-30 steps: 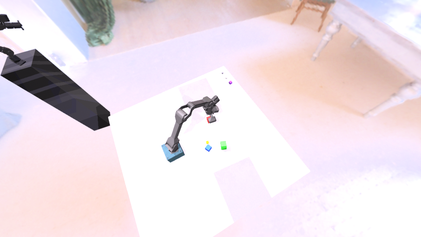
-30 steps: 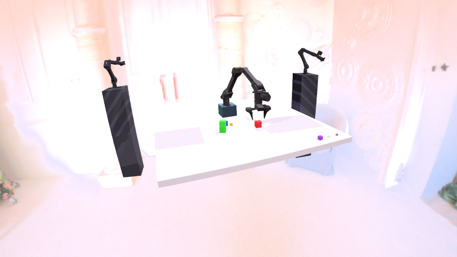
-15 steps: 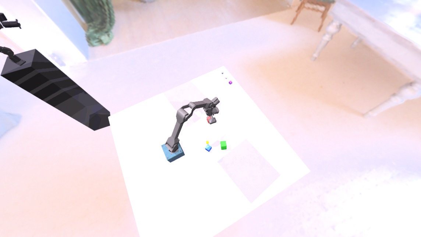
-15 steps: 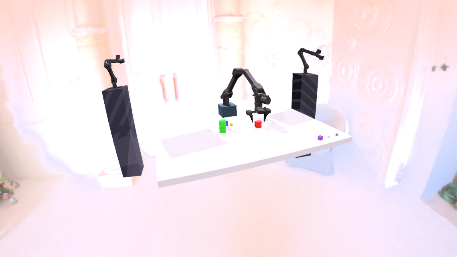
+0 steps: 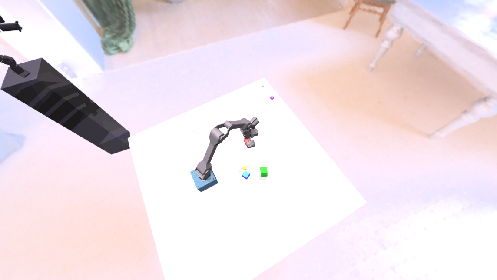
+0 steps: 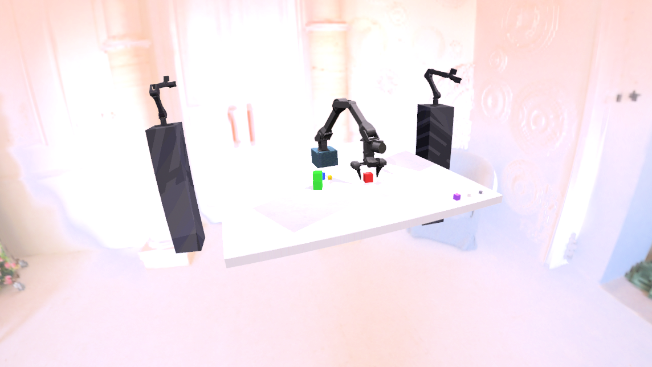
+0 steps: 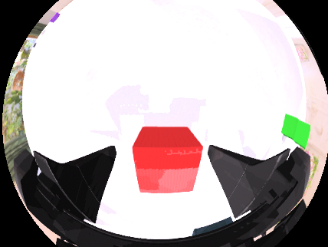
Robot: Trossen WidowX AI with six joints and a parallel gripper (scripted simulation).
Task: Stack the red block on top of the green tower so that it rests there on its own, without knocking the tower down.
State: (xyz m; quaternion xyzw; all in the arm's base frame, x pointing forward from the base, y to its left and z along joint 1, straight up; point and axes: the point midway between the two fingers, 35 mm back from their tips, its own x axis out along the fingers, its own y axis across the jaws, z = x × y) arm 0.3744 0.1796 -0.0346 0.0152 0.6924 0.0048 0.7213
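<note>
The red block sits on the white table. My gripper points down over it and is open. In the wrist view one finger stands on each side of the block, with a gap on both sides. In the top view a finger hides part of the block. The green tower is two green blocks stacked upright, apart from the gripper; it shows at the right edge of the wrist view.
A blue block and a small yellow block lie near the tower, on the arm base's side. A purple block and a tiny grey block lie near a far table corner.
</note>
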